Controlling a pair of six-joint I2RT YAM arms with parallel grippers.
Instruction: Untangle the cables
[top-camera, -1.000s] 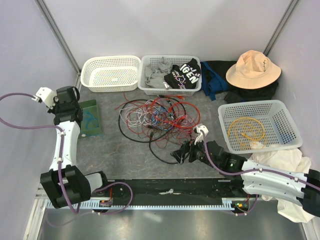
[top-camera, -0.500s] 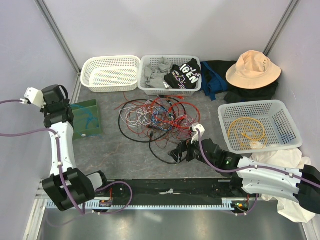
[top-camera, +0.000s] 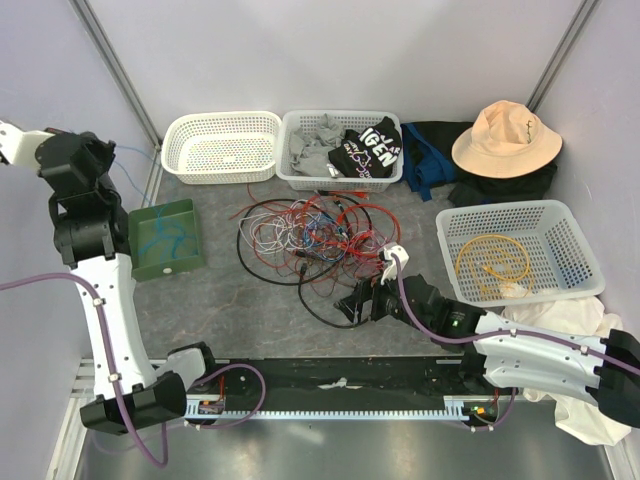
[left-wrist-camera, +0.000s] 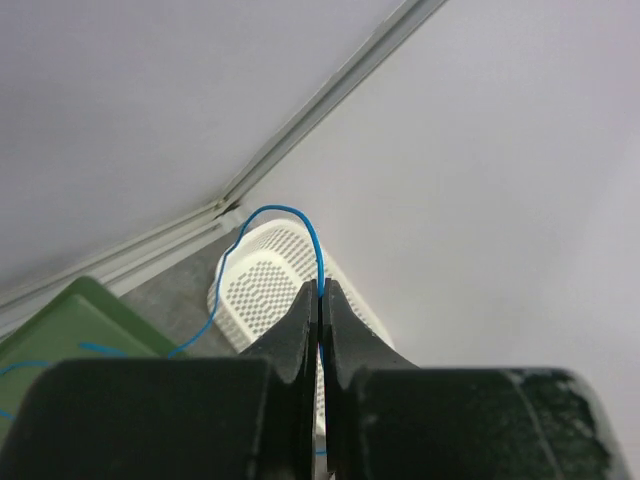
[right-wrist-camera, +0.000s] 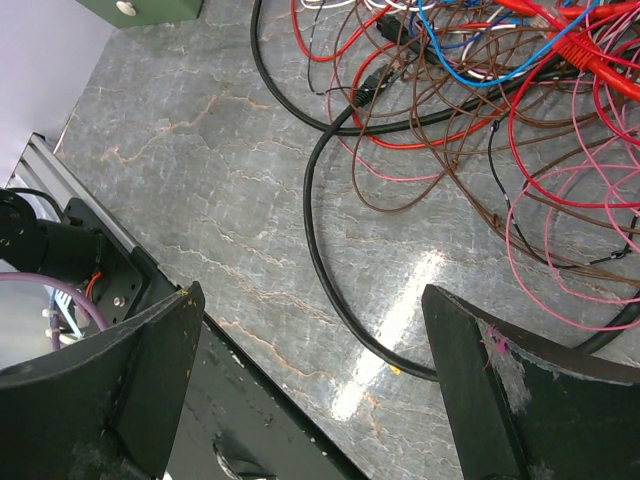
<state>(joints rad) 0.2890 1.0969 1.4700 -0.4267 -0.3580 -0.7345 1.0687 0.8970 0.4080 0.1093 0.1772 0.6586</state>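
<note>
Sorting layout, judged from the top view: single freed strands appear to go into separate containers. A coiled yellow cable (top-camera: 492, 262) lies in the white plastic mesh basket (top-camera: 570, 215) at 3 o'clock of the pile. A thin blue cable (left-wrist-camera: 300, 215) lies partly in the green plastic tray (top-camera: 170, 268) at 9 o'clock.

The loose tangle of red, orange, white, blue, pink and black cables (top-camera: 315, 240) sits mid-table, not yet separated.

Left gripper (left-wrist-camera: 320, 310): jaws pressed together, pinching the thin blue cable, which arcs up out of the fingertips and trails down toward the green plastic tray. The arm stands high at 10 o'clock of the tangle, probably to draw the strand's full length clear before laying it in.

Right gripper (right-wrist-camera: 312, 370): jaws spread fully wide, holding nothing. It hovers low over the grey marbled table (right-wrist-camera: 230, 180) at 5 o'clock of the tangle. A thick black cable (right-wrist-camera: 312, 230) loops between its fingers, apparently without touching them, and is likely the next pick.
</note>
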